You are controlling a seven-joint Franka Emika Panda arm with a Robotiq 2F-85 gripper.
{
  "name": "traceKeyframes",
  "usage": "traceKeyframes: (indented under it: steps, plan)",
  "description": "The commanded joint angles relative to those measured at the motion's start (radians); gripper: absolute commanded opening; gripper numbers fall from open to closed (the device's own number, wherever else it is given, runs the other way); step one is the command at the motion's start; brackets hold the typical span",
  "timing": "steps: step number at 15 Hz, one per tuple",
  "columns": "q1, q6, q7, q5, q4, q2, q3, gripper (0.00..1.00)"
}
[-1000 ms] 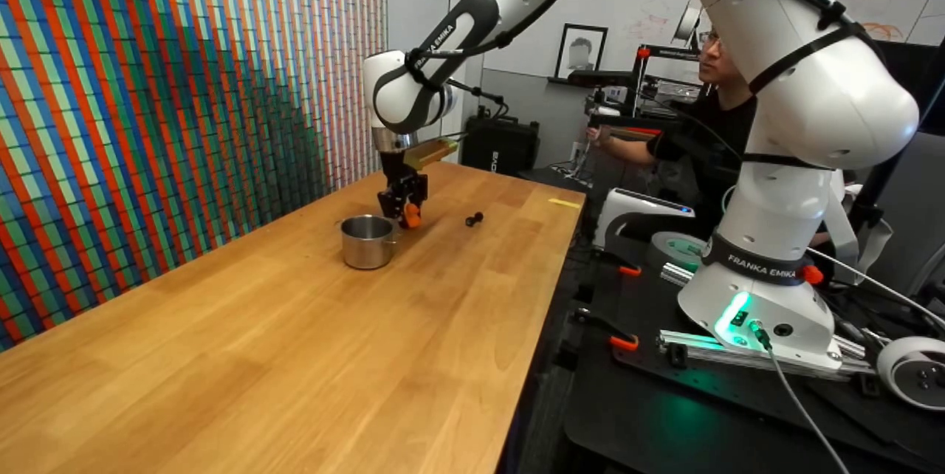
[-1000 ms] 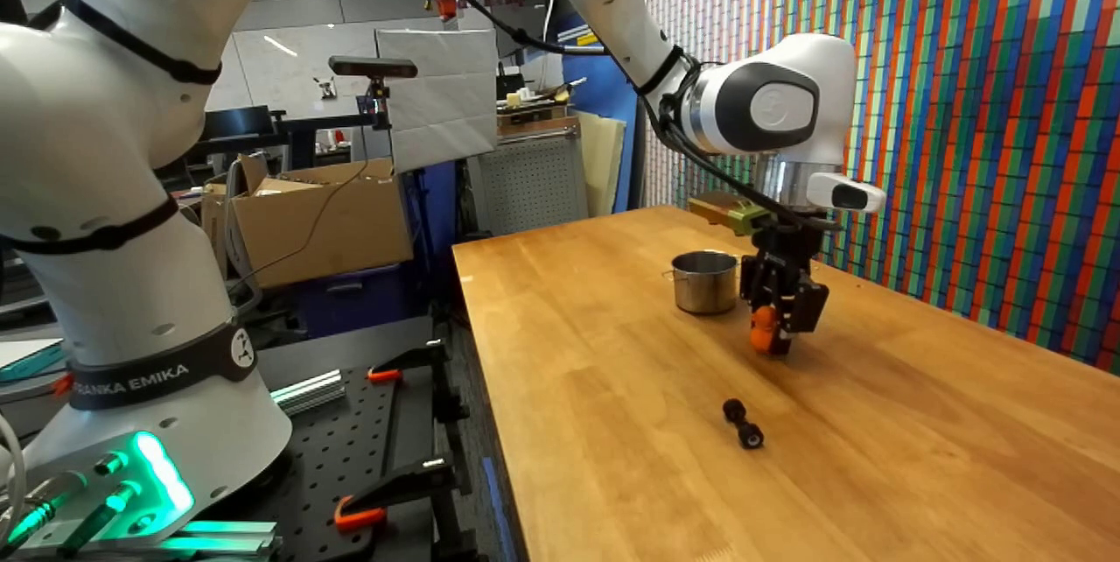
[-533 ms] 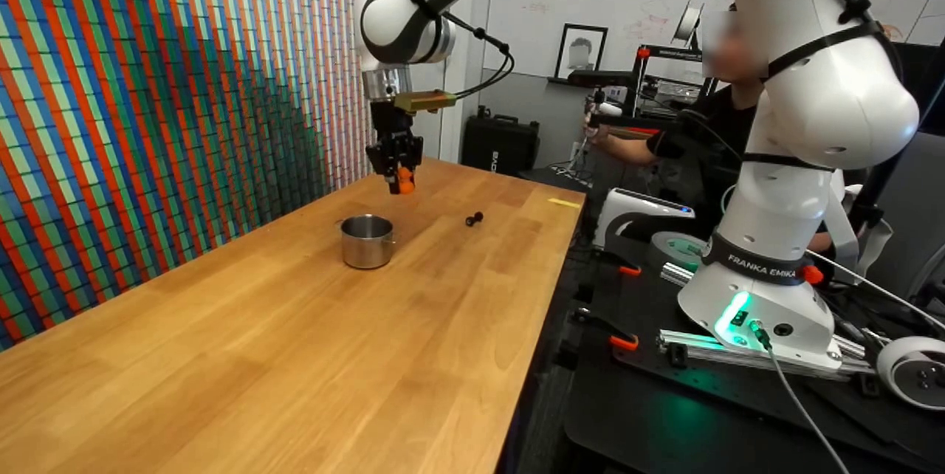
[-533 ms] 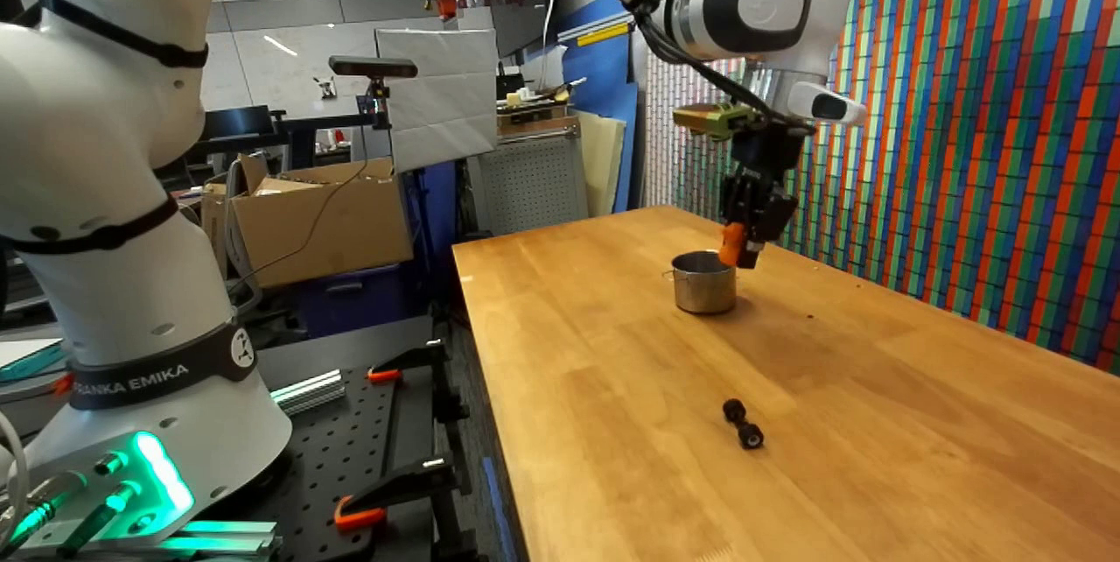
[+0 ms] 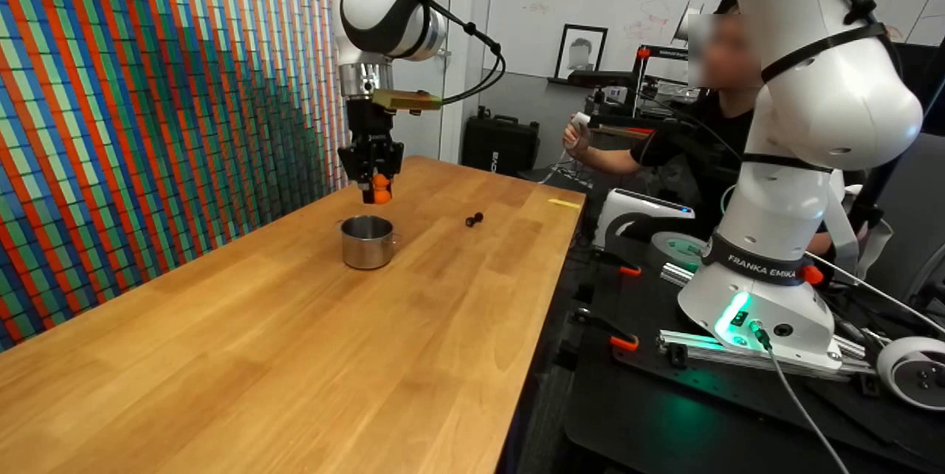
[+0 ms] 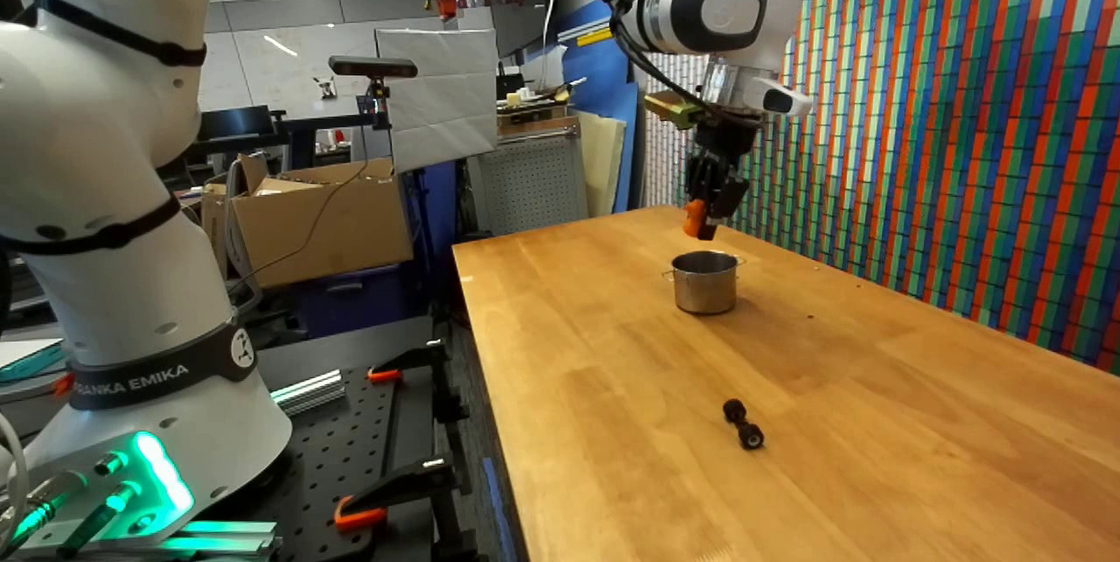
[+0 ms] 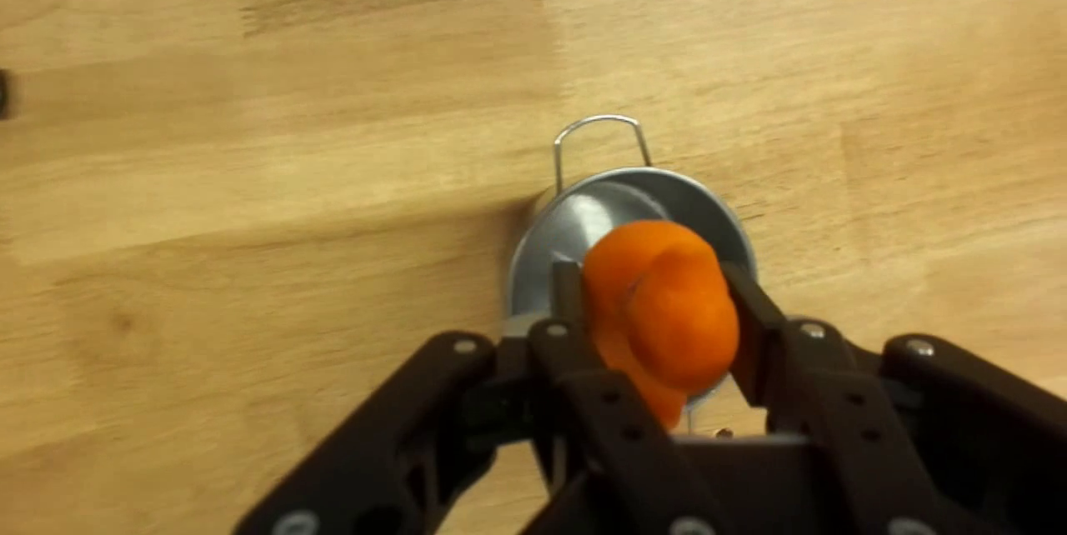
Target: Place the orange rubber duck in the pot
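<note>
Orange rubber duck point(image 7: 658, 310) hung in the claw point(image 7: 648, 278) above the pot point(image 5: 368, 246)

At the far left of an exterior view, a wall of red, blue, green and pale strips point(image 5: 184, 90) ran alongside the wooden bench point(image 5: 310, 356). On the bench the pot stood upright, silvery-grey, with a thin wire handle point(image 7: 602, 117) reaching out from its side.

Next, slightly right of the pot's middle and higher than its rim, came the claw, pointing down. It was gripping the duck: in the wrist view the fingers point(image 7: 754, 327) touched the toy from both sides, and the pot's mouth showed around the orange shape, below it. The duck was in the air, apart from the pot; in both exterior views bench wood showed between the two.

A yellow-green piece point(image 5: 406, 100) jutted to the right above the claw. Farther right, a small dark object point(image 5: 475, 220) with two rounded ends lay on the bench, well apart from the pot. A black case point(image 5: 502, 143) stood beyond the bench's far end, and a short yellow strip point(image 5: 564, 203) lay near the far right corner. Then came a framed picture point(image 5: 579, 51), and a person point(image 5: 694, 123) in a black top with one arm held out. Rightmost were the robot's white base point(image 5: 760, 297), lit green in front, and a rounded white device point(image 5: 915, 371) cut off by the view's edge.
</note>
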Motion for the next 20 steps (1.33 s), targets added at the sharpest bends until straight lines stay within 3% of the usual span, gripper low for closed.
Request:
traceKeyframes:
  steps: [1,3,4,5,9,12,13,20]
  plan:
    - [0.027,0.054,0.029,0.042,0.007,0.031,0.016,0.39]
    - [0.042,0.083,0.042,0.040,0.003,0.041,0.017,0.19]
    - [0.047,0.084,0.055,0.043,0.005,0.046,0.017,0.67]
    - [0.052,0.090,0.064,0.040,0.004,0.049,0.015,0.67]
    - [0.066,0.103,0.100,0.029,0.003,0.055,0.008,0.97]
    - [0.069,0.091,0.114,0.020,0.004,0.054,0.004,1.00]
    - [0.035,-0.032,0.103,0.039,0.037,0.012,0.003,1.00]
    - [-0.004,-0.299,0.033,-0.028,0.142,-0.120,-0.044,1.00]
